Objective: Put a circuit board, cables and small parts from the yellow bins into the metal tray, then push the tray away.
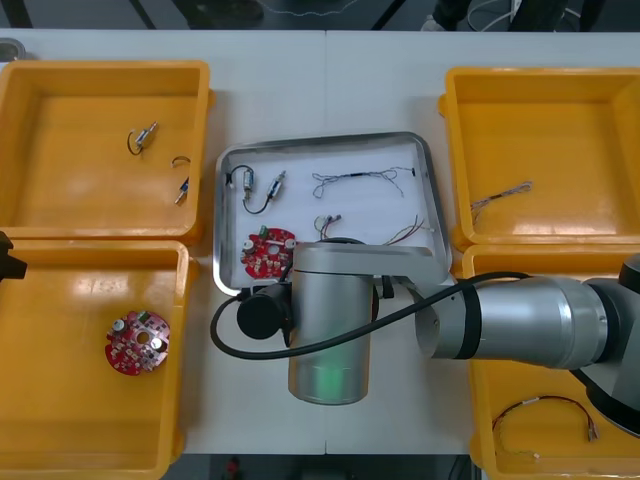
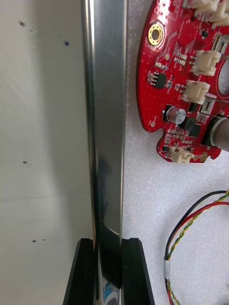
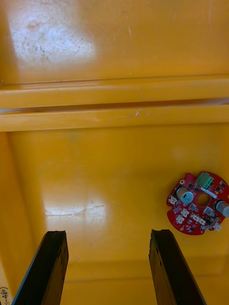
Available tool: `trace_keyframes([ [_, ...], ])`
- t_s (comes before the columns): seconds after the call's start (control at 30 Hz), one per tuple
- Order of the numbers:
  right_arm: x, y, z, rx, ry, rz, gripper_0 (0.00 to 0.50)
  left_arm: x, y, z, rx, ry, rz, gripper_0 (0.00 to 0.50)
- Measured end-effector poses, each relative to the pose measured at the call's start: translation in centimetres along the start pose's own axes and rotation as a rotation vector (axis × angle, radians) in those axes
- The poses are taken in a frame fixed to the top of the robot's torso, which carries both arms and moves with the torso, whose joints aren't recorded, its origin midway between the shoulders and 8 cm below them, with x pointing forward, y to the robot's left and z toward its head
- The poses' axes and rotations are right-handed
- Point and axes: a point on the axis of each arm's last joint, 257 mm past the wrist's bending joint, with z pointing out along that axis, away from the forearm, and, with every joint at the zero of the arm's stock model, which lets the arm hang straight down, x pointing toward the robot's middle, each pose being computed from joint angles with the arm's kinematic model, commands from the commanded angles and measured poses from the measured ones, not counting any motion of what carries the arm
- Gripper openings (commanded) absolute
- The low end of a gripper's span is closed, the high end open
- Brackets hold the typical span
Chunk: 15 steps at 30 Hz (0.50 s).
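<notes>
Front view: four yellow bins stand on the bench, with one metal tray between them. The tray holds one circuit board, two small metal parts and at least two cables. A second board lies in the near left bin.

Right wrist view: the right tool is clenched on the tray's rim. The circuit board is just inside the rim, beyond the fingers.

Left wrist view: the left tool is released over the near left bin. The second board lies beyond one finger, apart from it. Writing at the bin's edge is unreadable.
</notes>
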Motion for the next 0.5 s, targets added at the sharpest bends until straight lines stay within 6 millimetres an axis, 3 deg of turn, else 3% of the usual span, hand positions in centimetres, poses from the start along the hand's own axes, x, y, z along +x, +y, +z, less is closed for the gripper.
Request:
trace_keyframes([
  [0.5, -0.1, -3.8, 0.5, 0.054, 0.047, 0.023, 0.0, 0.0, 0.0, 0.0, 0.0, 0.0, 0.0, 0.496],
])
